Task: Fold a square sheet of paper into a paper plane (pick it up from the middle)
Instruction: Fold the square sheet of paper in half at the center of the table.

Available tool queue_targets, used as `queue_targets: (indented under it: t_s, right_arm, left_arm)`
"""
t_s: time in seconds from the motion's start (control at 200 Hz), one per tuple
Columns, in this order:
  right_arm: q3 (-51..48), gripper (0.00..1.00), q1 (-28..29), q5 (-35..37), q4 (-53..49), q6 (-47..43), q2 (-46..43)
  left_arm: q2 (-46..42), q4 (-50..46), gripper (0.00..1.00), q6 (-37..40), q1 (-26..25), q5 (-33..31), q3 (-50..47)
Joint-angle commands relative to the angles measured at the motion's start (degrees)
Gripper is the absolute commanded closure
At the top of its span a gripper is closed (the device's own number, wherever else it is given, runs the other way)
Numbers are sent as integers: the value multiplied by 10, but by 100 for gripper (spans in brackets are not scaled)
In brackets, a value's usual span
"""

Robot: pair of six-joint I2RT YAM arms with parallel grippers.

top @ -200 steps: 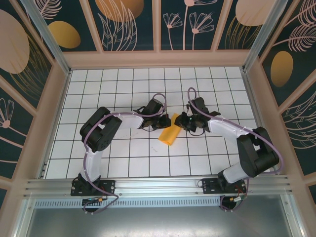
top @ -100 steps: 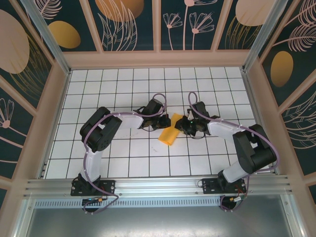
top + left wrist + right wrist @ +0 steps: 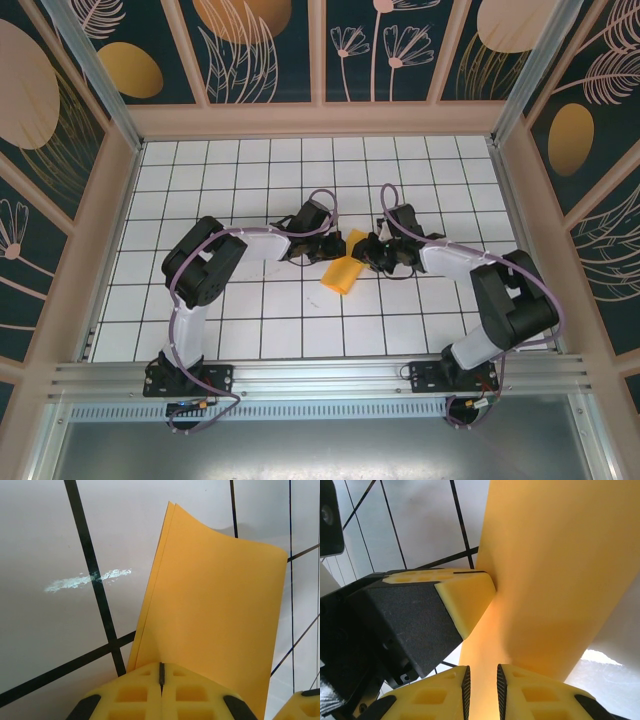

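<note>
My left jaws pressed together on the folded sheet of paper [image 3: 215, 615], my right jaws part open over it just beside them, sheet at mid surface [image 3: 250, 330], two layers visible along one edge.

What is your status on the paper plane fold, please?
Left gripper shut on sheet of paper. Right gripper part open over same sheet, close beside left. Sheet folded double, not yet a plane. Grippers crowd each other at its far end.
</note>
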Motion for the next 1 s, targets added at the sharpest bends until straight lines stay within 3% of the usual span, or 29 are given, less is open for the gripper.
queue_targets:
  t_s: [0.0, 0.996]
  right_arm:
    - [13, 75, -3, -3, 8, -1, 21]
    - [-52, 73, -9, 54, -6, -15, 48]
  left_arm:
    - [27, -48, 97, 14, -3, -16, -12]
    - [35, -45, 98, 14, -3, -11, -19]
